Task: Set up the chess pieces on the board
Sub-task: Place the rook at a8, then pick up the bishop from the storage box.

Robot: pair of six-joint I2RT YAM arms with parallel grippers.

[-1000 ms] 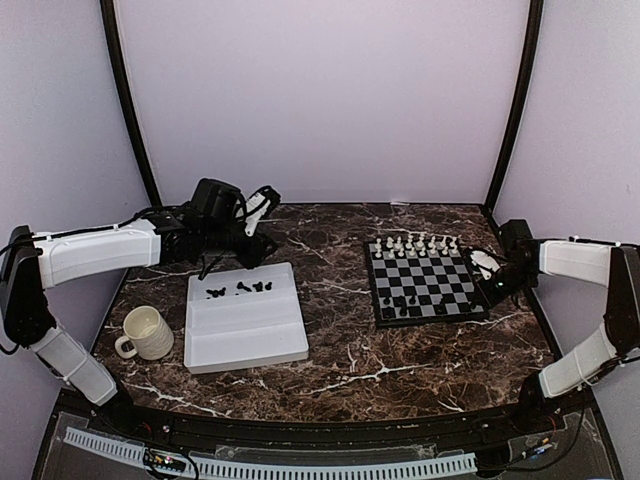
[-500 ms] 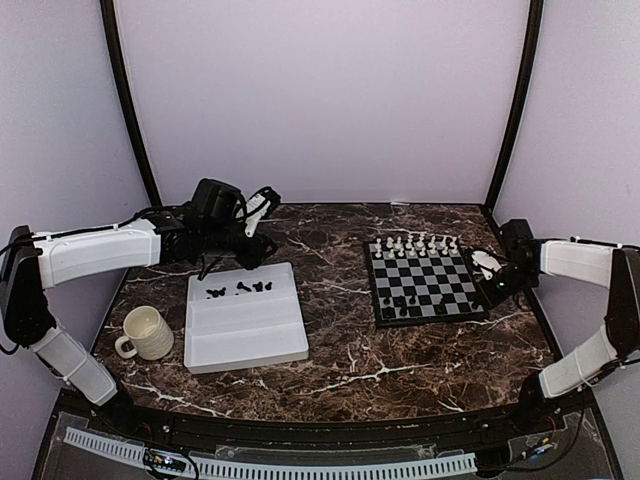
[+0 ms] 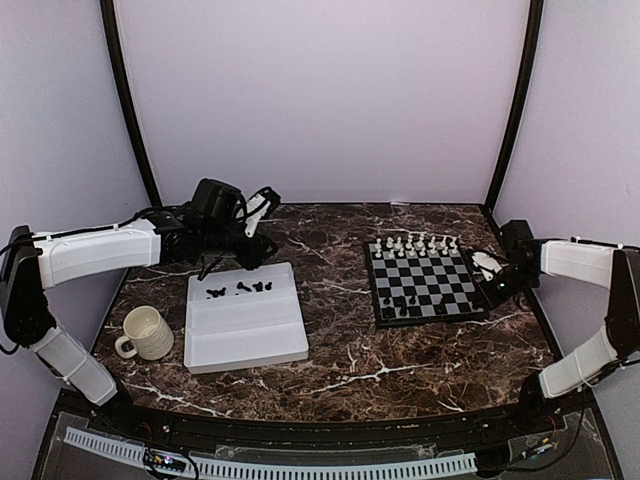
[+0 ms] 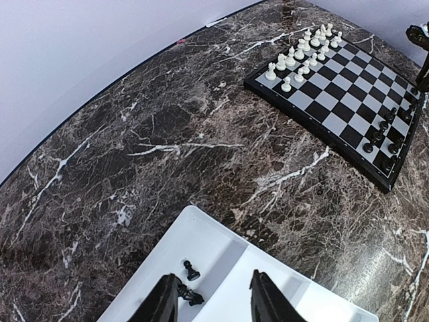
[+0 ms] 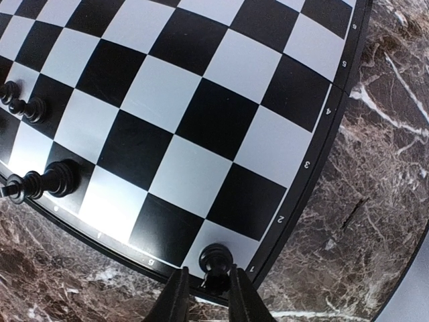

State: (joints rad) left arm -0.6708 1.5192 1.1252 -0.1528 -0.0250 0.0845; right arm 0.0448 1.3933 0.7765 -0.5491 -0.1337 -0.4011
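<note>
Status: the small square chessboard with black and silver-grey checks (image 3: 432,278) sits at 3 o'clock from the plain white rectangular tray (image 3: 245,335) on the dark marble-pattern table (image 3: 350,360), with a cream ceramic mug (image 3: 147,333) at 9 o'clock of the tray. The tiny white chessmen (image 3: 415,243) stand in two rows along the board's 12 o'clock edge. That side looks done or close to it, though they're too small to count. The black side is partial, with a handful of tiny black chessmen (image 3: 402,304) along the 6 o'clock edge and gaps between them. The board's middle is bare. A loose cluster of black chessmen (image 3: 243,288) lies at the 12 o'clock end of the tray, so I'd guess the task is past halfway and what's left is black back-rank and pawn placement. The right gripper (image 5: 208,282) is at the board's 5 o'clock corner. Its fingertips flank one black chessman (image 5: 216,257), which stands upright on the corner square. The tips are right against it or just beside it, and they're opening to let go. The left gripper (image 4: 213,282) hovers over the tray's 12 o'clock end with its fingers apart and nothing between them. Two black pieces (image 4: 192,270) lie just by its left finger. Next up is likely feeding those across.
</note>
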